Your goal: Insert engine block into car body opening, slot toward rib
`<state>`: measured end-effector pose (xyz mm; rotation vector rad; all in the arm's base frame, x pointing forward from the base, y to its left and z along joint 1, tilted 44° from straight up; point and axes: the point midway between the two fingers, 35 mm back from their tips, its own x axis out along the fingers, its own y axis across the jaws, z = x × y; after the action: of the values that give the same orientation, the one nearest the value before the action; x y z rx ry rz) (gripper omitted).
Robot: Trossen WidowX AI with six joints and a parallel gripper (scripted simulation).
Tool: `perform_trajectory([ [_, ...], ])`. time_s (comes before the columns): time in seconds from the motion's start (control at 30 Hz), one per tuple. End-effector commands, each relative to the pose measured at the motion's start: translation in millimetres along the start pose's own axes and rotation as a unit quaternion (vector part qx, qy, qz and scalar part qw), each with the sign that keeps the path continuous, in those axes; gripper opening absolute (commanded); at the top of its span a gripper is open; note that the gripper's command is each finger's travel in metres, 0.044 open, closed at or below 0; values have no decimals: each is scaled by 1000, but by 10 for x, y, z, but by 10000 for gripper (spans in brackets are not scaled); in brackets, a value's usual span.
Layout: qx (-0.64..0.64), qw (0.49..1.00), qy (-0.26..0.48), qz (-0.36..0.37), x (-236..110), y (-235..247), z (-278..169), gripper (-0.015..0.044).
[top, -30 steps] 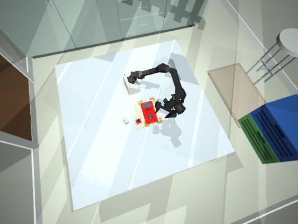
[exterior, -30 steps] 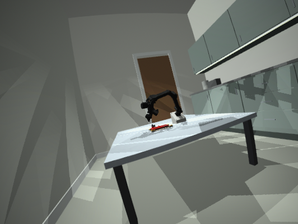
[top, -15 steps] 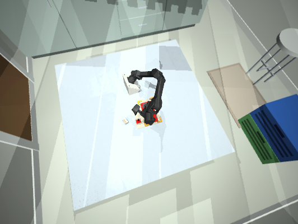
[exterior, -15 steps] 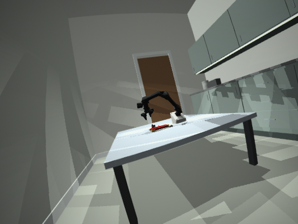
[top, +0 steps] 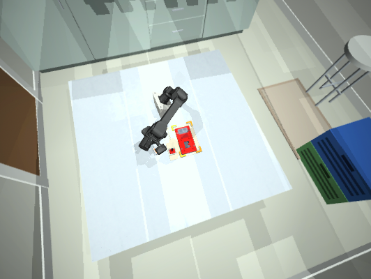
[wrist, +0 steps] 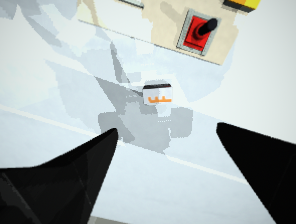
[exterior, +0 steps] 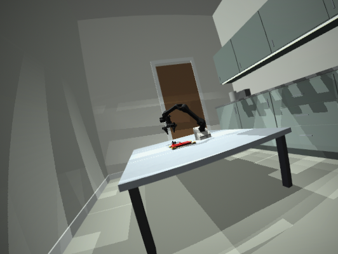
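Observation:
The engine block (wrist: 157,95), a small white block with an orange mark and a dark strip along one edge, lies on the table by itself, off the beige board. In the top view it is mostly hidden by the gripper. The red car body (top: 190,137) (exterior: 182,145) lies on the board, with a dark opening (top: 187,144) near one end. It is outside the wrist view, and the rib cannot be made out. My gripper (wrist: 165,129) (exterior: 170,130) is open and empty, above the table beside the board. In the wrist view the block shows beyond the gap between the fingertips.
The beige board (top: 173,157) (wrist: 227,46) has yellow and orange corner pieces around the car body. A red piece (top: 172,151) (wrist: 192,39) with an upright black knob (wrist: 208,27) sits in a grey frame on the board, between the block and the car body.

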<state>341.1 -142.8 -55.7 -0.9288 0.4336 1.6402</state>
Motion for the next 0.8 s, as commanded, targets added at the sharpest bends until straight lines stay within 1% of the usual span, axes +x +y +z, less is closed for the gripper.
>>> perform_trajectory([
  [0.0, 7, 1000, -17, -6, 75, 55, -15, 440],
  [0.07, 7, 1000, -17, -6, 103, 52, -16, 440],
  [0.1, 7, 1000, -17, -6, 185, 46, -18, 440],
  [0.2, 7, 1000, -18, -7, 624, 38, 1, 440],
  [0.23, 7, 1000, -18, -7, 703, 41, 9, 440],
  [0.47, 7, 1000, -18, -7, 741, 49, 23, 440],
  [0.6, 7, 1000, -19, -7, 880, 54, 48, 440],
  [0.77, 7, 1000, -19, -7, 883, 54, 48, 440],
])
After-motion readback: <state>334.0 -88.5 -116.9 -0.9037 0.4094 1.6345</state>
